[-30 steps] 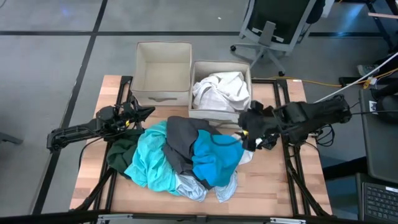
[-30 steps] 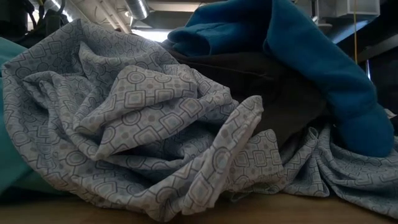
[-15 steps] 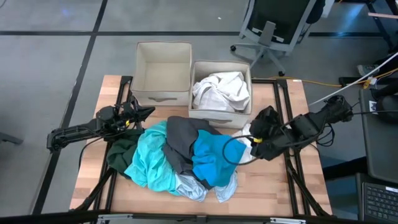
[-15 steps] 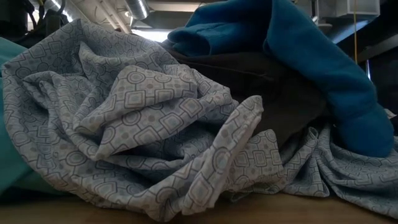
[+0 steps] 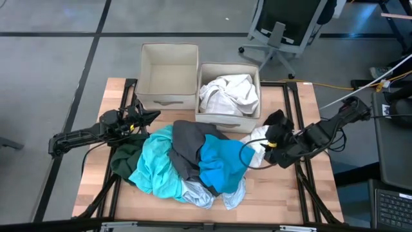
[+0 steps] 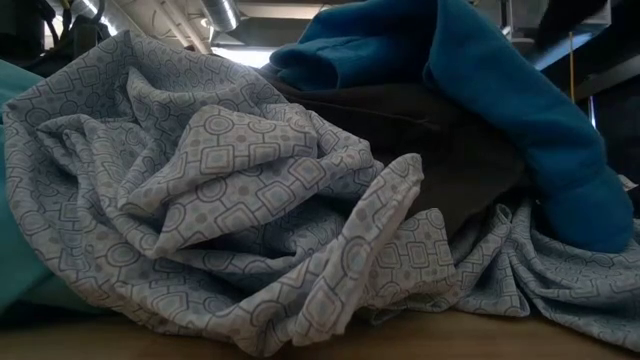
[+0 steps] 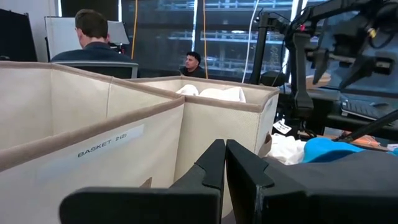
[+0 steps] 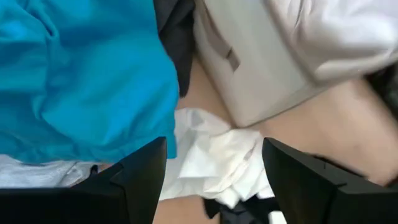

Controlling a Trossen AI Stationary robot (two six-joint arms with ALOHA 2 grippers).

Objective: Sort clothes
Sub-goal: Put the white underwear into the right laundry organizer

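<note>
A pile of clothes lies mid-table: turquoise (image 5: 154, 169), dark grey (image 5: 187, 145), bright blue (image 5: 222, 166), dark green (image 5: 125, 154) and patterned pale blue-grey (image 6: 250, 200). A crumpled white garment (image 5: 257, 138) lies on the wood in front of the right beige box (image 5: 228, 116), which holds more white clothes (image 5: 228, 91). A black garment (image 5: 277, 119) lies beside it. My right gripper (image 5: 269, 144) is open and well above the table, over the white garment (image 8: 214, 152). My left gripper (image 5: 154, 116) is shut and empty by the left box (image 5: 168, 71).
The left box is empty inside; the two boxes stand side by side at the table's far edge. In the left wrist view people sit in the room beyond the boxes (image 7: 93, 37). Bare wood shows at the table's near right corner (image 5: 283, 193).
My right gripper has drawn back toward the table's right edge and come lower. That has uncovered the white garment in front of the right box. The pile and my left arm have kept still.
</note>
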